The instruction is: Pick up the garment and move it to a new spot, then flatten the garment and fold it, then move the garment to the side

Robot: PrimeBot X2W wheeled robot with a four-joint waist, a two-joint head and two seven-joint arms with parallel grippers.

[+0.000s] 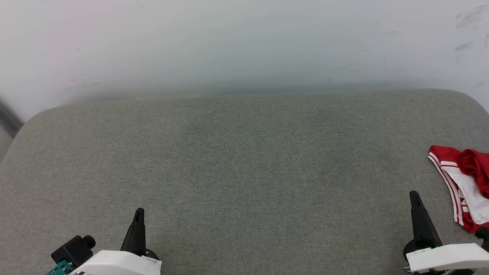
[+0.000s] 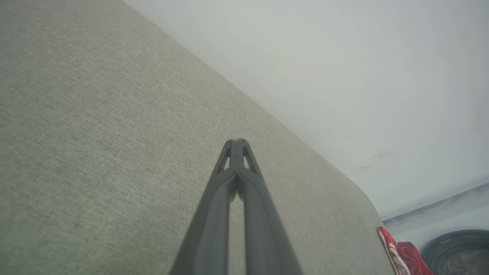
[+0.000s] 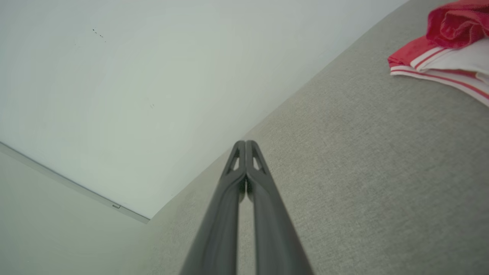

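Garment lies bunched at the far right edge of grey cushion, near right gripper. Left gripper and right gripper: fingers pressed together, holding nothing.

White, glossy shells cap both wrists. The jaws are pairs of long, dark grey fingers, tapering to rounded tips with small triangular cut-outs. A black boxy camera with a teal fitting sits by the left shell.
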